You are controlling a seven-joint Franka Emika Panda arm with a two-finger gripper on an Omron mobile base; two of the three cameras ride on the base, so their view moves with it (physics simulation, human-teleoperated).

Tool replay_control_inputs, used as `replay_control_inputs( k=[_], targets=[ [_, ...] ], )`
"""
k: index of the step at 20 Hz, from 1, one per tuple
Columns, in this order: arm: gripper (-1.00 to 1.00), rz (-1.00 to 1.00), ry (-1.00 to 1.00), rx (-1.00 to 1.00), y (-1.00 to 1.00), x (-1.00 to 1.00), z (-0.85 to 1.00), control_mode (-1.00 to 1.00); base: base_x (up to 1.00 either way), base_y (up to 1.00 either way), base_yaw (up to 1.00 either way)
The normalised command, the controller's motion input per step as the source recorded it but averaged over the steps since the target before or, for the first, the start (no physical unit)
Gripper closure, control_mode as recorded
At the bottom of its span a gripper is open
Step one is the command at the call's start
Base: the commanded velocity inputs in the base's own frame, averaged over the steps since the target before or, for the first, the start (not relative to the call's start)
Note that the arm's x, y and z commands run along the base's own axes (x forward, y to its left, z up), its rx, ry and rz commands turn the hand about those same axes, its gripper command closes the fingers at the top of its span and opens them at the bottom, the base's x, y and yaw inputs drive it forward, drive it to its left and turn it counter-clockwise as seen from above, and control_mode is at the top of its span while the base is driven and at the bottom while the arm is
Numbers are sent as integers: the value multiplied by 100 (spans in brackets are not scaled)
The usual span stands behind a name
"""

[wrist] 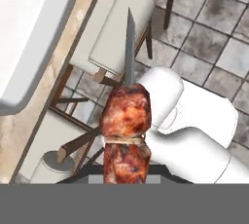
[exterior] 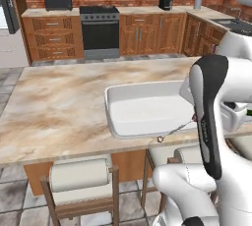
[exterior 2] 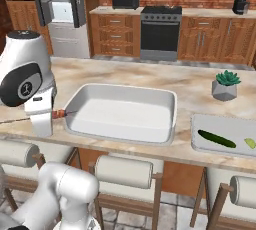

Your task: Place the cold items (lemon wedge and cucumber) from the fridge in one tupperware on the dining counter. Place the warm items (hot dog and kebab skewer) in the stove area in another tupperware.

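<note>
Kebab skewer (wrist: pixel 126 135) in the gripper (wrist: pixel 125 177), out past the near edge of the dining counter (exterior: pixel 54 107).

Seen from the hand, the meat chunks sit right between the finger tips, which seem to be clamped on them, though the tips themselves are mostly hidden behind the meat; the metal spike points away over the stools (exterior 2: pixel 122 171) and tiled floor. From the right side the skewer's thin rod shows beside the arm, just left of the large white tupperware (exterior 2: pixel 125 111), which holds nothing. A second, shallower tupperware (exterior 2: pixel 220 124) sits to its right along the near edge, with the cucumber (exterior 2: pixel 216 138) and the lemon wedge (exterior 2: pixel 250 143) lying in it. A small potted succulent (exterior 2: pixel 226 85) stands just behind that one.
</note>
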Motion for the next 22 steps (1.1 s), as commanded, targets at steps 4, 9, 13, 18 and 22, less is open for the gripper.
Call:
replay_control_inputs(
  k=[4, 9, 13, 18, 22],
  targets=[
    [100, -23, 2, 0, 0, 100, 0, -100, 0, 0, 0],
    [100, -23, 6, 1, -15, 100, -29, -100, 0, 0, 0],
    [100, -10, 2, 10, -57, 100, -41, -100, 0, 0, 0],
    [100, 0, 0, 10, -72, 100, -36, -100, 0, 0, 0],
    [100, 3, 0, 5, -28, 100, -21, -100, 0, 0, 0]
  ],
)
